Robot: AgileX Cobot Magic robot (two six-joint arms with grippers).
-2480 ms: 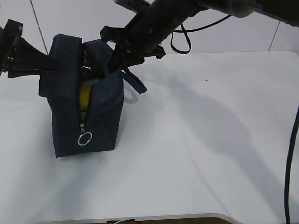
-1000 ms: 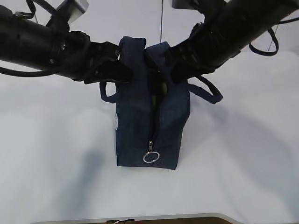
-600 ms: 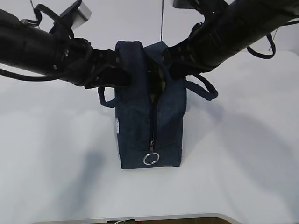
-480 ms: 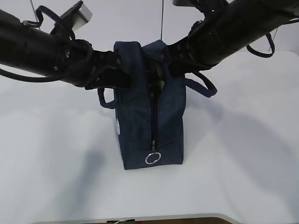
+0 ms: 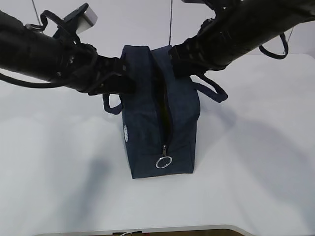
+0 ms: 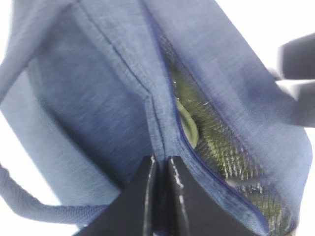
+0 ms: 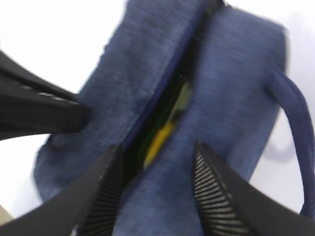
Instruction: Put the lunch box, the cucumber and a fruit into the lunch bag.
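Lunch bag (image 5: 160, 123) looks soft, floppy w/ load; left pincer (image 6: 160, 169) pinching rim fabric, right pincer (image 7: 157, 172) spread astride the top.

The bag (image 5: 160, 118) stands upright near the middle of the surface (image 5: 256, 172), its zipper end facing the exterior camera, with the ring pull (image 5: 164, 162) low on that end. The left gripper (image 6: 160, 169) is at the bag's upper left side, the right gripper (image 7: 157, 169) at its upper right. One handle (image 5: 112, 104) hangs out to the left below the left arm, the other handle (image 5: 212, 90) to the right below the right arm. Inside the slit along the top lie the cucumber (image 6: 188, 125) and the fruit (image 7: 158, 140).
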